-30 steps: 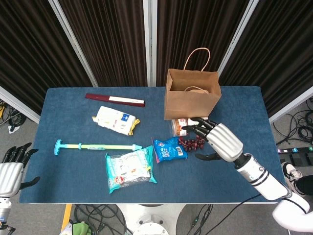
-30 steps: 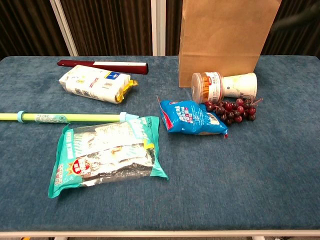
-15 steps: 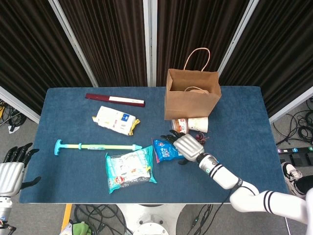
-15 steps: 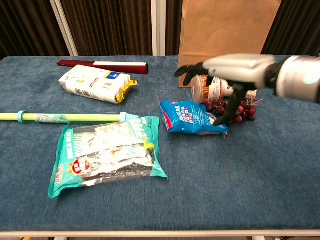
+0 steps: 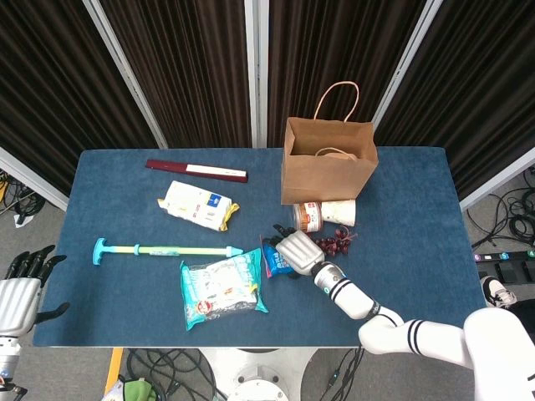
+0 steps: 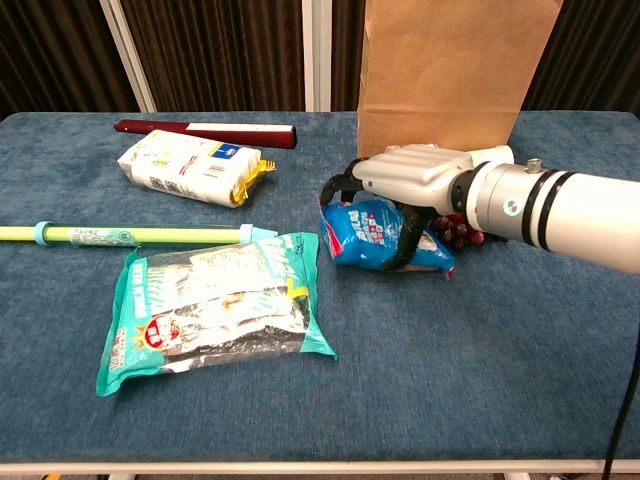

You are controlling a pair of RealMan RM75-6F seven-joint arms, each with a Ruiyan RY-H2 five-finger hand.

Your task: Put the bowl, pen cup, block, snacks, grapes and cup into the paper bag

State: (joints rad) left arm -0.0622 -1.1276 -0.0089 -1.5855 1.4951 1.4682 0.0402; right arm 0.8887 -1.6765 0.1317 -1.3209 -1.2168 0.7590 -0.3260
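A blue-carpeted table [image 6: 520,380] stands before dark curtains [image 5: 184,67]. The right hand [image 6: 415,175] curls its fingers [image 6: 410,232] around the glossy blue snack packet [image 6: 372,235]; the left hand [image 5: 15,292] hangs with fingers spread.

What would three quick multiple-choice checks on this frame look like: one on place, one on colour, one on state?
1. Where is the right hand?
A. Over the blue snack packet
B. Inside the paper bag
C. On the green stick

2. What colour is the flat case at the table's far edge?
A. Yellow
B. Dark red
C. Blue

3. How does the paper bag stand?
A. Flat on its side
B. Crushed
C. Upright, mouth open

Key: 1 A, its fingers curve around the blue snack packet beside the grapes. 2 B, the case is dark red with a pale strip. 3 C, the head view shows the paper bag standing with handles up.
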